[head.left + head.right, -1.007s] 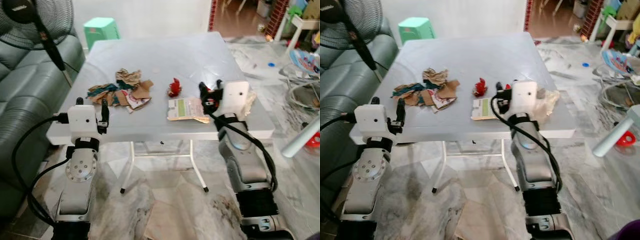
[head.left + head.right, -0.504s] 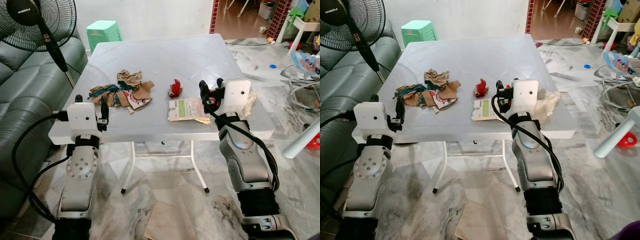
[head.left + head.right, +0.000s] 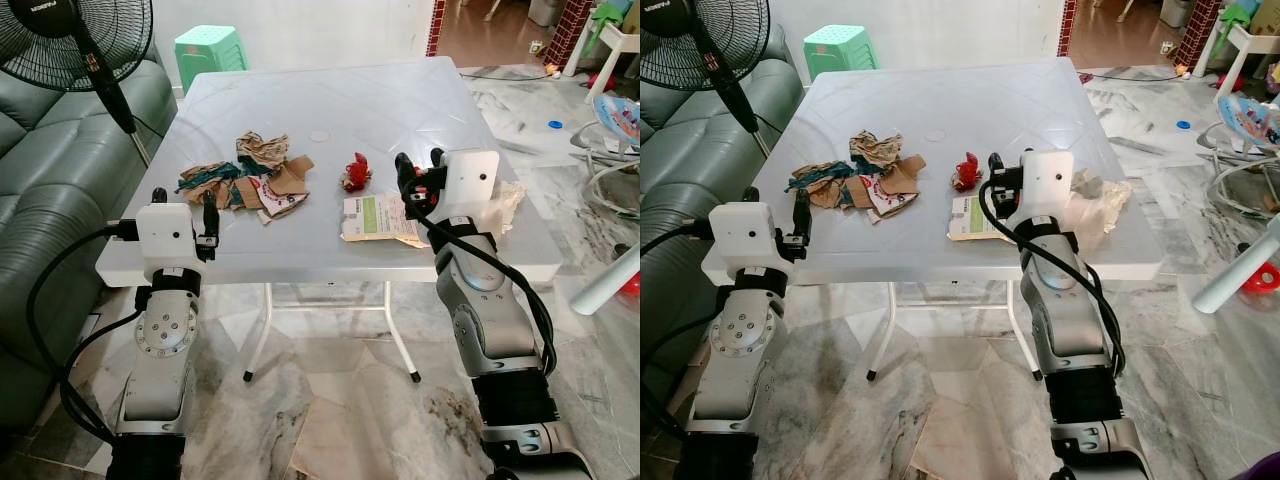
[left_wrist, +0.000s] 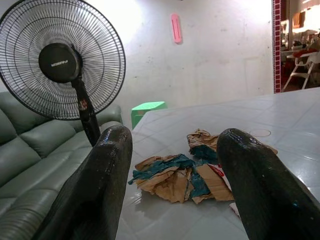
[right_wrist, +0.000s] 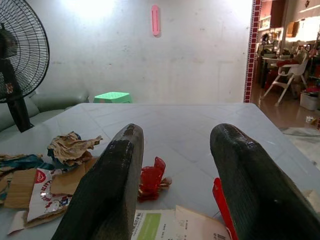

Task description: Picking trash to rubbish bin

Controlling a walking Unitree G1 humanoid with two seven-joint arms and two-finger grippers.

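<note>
Left eye view shows the white table (image 3: 330,110) slightly nearer than a second ago; that looks like camera movement, and the trash has not moved, so picking has not begun. Left gripper (image 3: 182,205) hovers spread before the torn cardboard pile (image 3: 243,177); right gripper (image 3: 417,178) hovers spread over the paper packet (image 3: 377,219), near the red wrapper (image 3: 353,173). Crumpled paper (image 3: 508,203) is half hidden behind that wrist.

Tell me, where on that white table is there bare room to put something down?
The table's whole far half, beyond the crumpled paper pile and red wrapper, is bare. The near half is crowded: pile, wrapper, flat packet, both grippers.
</note>
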